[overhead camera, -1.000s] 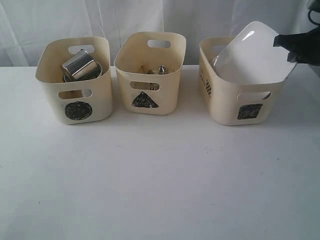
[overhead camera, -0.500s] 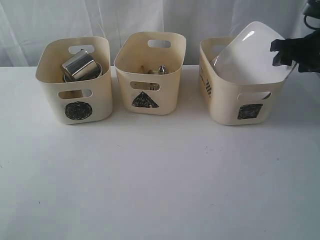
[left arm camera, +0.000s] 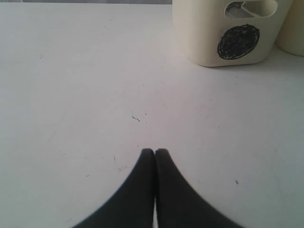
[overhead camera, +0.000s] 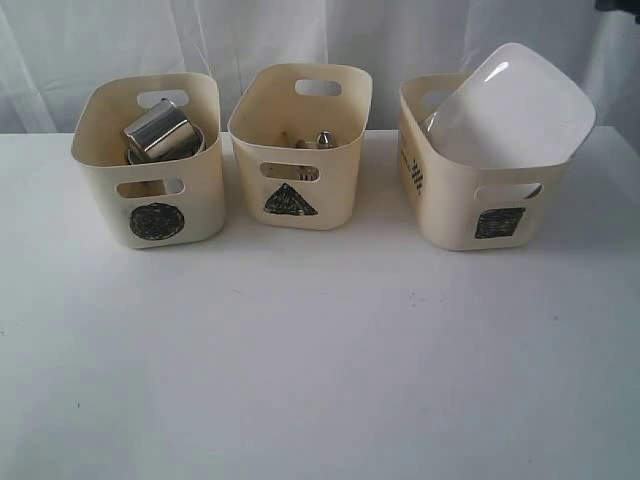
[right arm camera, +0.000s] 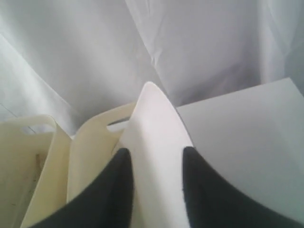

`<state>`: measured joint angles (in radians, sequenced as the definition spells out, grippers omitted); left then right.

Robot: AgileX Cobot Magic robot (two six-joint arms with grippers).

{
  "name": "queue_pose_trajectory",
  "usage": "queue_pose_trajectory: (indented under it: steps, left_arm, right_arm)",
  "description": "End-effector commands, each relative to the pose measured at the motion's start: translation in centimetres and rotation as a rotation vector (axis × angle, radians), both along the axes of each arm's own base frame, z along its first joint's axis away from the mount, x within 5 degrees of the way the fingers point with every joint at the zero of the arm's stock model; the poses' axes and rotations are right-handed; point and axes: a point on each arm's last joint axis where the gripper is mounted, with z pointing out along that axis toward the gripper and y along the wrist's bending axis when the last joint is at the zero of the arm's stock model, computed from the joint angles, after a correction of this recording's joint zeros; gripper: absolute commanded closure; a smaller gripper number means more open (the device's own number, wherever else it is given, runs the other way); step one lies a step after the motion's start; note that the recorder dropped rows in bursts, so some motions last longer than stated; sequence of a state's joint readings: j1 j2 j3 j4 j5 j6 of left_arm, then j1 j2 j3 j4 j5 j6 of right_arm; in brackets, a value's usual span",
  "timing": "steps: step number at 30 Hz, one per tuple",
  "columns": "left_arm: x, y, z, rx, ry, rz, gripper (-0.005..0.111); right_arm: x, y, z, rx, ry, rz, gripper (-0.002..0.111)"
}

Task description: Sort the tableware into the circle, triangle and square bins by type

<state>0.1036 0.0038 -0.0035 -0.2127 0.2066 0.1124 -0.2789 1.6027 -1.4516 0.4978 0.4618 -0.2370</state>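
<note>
Left hand: closed, fingertips pressed together, holding nothing. It hangs over bare worktop, with the circle bin ahead of it and apart from it.

Right hand: open, fingers spread. In the right wrist view the plate edge shows in the gap between them. In the exterior view nothing touches the plate; the only thing near is a dark sliver in the upper right corner, well apart from it. So no grip.

Bins stand in a row along the back of the worktop, in front of a white cloth:
- The circle bin is on the left. A steel mug lies tilted inside, on top of something with a round grey rim; cannot tell what that is.
- The triangle bin is in the middle. Cutlery tips poke up inside, below the rim. One is shiny metal, and the pieces beside it are too small to name.
- The square bin is on the right. The plate stands tilted in it, lower edge inside, upper half well above the rim and leaning over the right side.

The bins stand apart from one another, marks facing front. The square bin has a second dark scribble on its left wall.
</note>
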Motion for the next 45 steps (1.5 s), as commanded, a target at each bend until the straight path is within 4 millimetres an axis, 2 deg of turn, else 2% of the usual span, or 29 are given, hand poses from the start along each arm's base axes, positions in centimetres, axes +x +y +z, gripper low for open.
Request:
queue_pose_trajectory:
  steps: [1,6,11,13,19,26,32,38,42,45]
  left_arm:
    - [0.0,0.0,-0.1,-0.003,-0.002,-0.006,0.107]
    - [0.0,0.0,-0.1,-0.003,-0.002,-0.006,0.107]
    - [0.0,0.0,-0.1,-0.003,-0.002,-0.006,0.107]
    - [0.0,0.0,-0.1,-0.003,-0.002,-0.006,0.107]
    - [0.0,0.0,-0.1,-0.003,-0.002,-0.006,0.107]
    - [0.0,0.0,-0.1,-0.003,-0.002,-0.006,0.107]
    - [0.0,0.0,-0.1,-0.003,-0.002,-0.006,0.107]
    - [0.0,0.0,-0.1,-0.003,-0.002,-0.006,0.107]
    - [0.0,0.0,-0.1,-0.003,-0.002,-0.006,0.107]
    - [0.0,0.0,-0.1,-0.003,-0.002,-0.006,0.107]
  right_arm:
    - [-2.6,1.0,2.4,0.01,-0.065,-0.008,0.108]
    - [-7.0,3.4,3.2,0.012,-0.213,-0.044,0.108]
    - [-14.3,6.5,4.7,-0.085,-0.582,-0.085,0.108]
    - [-17.3,7.3,4.7,-0.086,-0.67,-0.075,0.108]
    - [-23.6,8.6,4.1,-0.053,-0.706,0.033,0.108]
    - [-29.3,9.4,4.6,-0.091,-0.742,0.145,0.108]
    - [-30.6,10.3,3.3,-0.077,-0.607,0.256,0.108]
    - [-31.4,10.3,3.3,-0.098,-0.622,0.264,0.108]
    - [-30.9,9.5,3.0,-0.228,-0.678,0.193,0.108]
    - [-29.6,8.6,0.8,-0.253,-0.804,0.067,0.108]
